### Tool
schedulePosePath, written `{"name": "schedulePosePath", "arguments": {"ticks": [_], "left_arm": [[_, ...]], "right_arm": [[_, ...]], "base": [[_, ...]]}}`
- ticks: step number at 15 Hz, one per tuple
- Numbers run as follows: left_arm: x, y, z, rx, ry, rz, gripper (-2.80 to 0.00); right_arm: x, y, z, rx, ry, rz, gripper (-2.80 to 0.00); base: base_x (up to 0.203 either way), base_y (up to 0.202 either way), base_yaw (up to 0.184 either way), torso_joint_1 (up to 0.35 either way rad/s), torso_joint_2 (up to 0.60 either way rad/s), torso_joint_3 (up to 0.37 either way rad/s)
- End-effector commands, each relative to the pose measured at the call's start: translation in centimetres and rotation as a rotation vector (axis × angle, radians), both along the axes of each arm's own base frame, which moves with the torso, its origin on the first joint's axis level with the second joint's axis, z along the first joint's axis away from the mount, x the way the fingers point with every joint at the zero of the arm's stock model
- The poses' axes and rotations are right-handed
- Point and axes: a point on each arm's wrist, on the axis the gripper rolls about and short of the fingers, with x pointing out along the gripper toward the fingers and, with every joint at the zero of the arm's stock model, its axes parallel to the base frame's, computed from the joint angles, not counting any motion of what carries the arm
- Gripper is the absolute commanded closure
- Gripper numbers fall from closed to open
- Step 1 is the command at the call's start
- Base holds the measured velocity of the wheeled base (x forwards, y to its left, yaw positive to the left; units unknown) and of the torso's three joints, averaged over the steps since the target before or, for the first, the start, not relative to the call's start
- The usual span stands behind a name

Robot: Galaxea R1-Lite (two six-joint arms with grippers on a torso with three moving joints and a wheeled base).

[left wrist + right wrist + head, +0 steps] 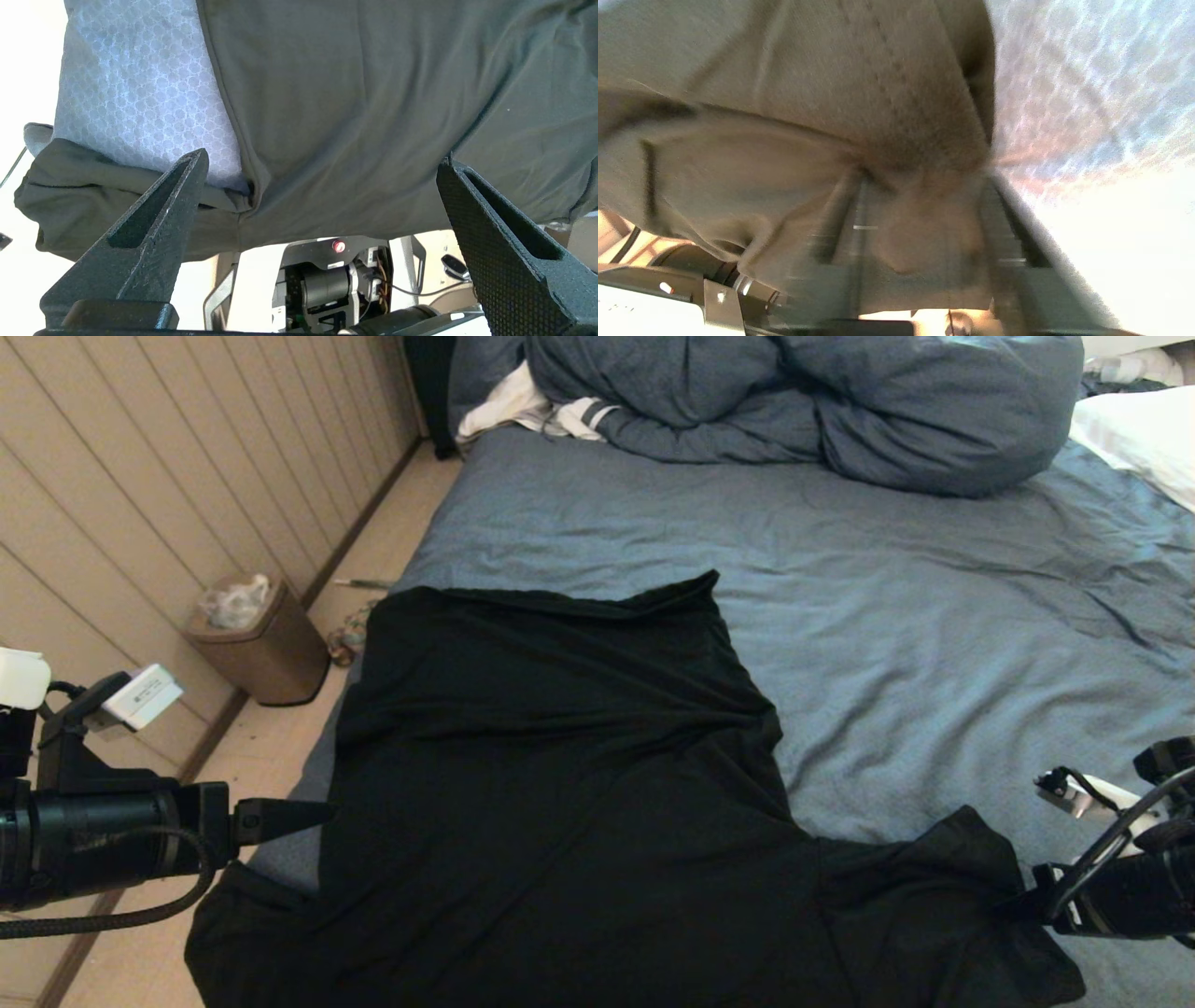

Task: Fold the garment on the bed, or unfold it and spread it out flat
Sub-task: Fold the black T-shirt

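The garment (560, 784), a black T-shirt with its plain side up, lies spread on the near left part of the bed (934, 616), its near edge hanging over the bed's front. My left gripper (322, 817) hovers open at the shirt's left edge. In the left wrist view its jaws (322, 158) stand wide apart over the shirt (350, 116) and hold nothing. My right gripper (1022, 903) is at the right sleeve. The blurred right wrist view shows it (924, 179) still part open and closing on a bunched fold of the shirt (784, 93).
A bunched blue-grey duvet (822, 401) and a white striped cloth (523, 411) lie at the head of the bed, with a white pillow (1139, 439) at the far right. A brown bin (257, 639) stands on the floor by the panelled wall, left of the bed.
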Motion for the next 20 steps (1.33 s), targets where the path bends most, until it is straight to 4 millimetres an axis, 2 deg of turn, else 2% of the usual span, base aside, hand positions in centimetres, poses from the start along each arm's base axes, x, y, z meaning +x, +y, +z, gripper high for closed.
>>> {"name": "schedulePosePath", "arguments": {"ticks": [1, 4, 7, 12, 15, 20], "left_arm": [[-0.1, 0.0, 0.1, -0.004, -0.002, 0.000, -2.80], [-0.3, 0.0, 0.2, -0.004, -0.010, 0.000, -2.80], [-0.5, 0.0, 0.4, -0.006, -0.020, 0.002, -2.80], [-1.4, 0.1, 0.6, -0.014, -0.036, 0.008, -2.80], [-1.9, 0.2, 0.7, -0.017, -0.048, 0.005, -2.80], [-2.0, 0.2, 0.5, -0.023, -0.040, 0.004, -2.80]], "right_arm": [[-0.4, -0.4, 1.1, -0.017, -0.047, -0.016, 0.00], [-1.4, -0.2, 2.7, -0.041, -0.116, -0.020, 0.00], [-3.3, 1.0, 4.5, -0.063, -0.196, -0.002, 0.00], [-5.0, 6.7, 6.5, -0.003, -0.220, 0.232, 0.00], [-5.8, 9.6, 7.0, 0.043, -0.184, 0.343, 0.00], [-5.3, 14.1, 7.3, 0.052, -0.110, 0.468, 0.00]], "base": [[0.000, 0.000, 0.000, 0.000, 0.00, 0.000], [0.000, 0.000, 0.000, 0.000, 0.00, 0.000], [0.000, 0.000, 0.000, 0.000, 0.00, 0.000], [0.000, 0.000, 0.000, 0.000, 0.00, 0.000], [0.000, 0.000, 0.000, 0.000, 0.00, 0.000], [0.000, 0.000, 0.000, 0.000, 0.00, 0.000]]}}
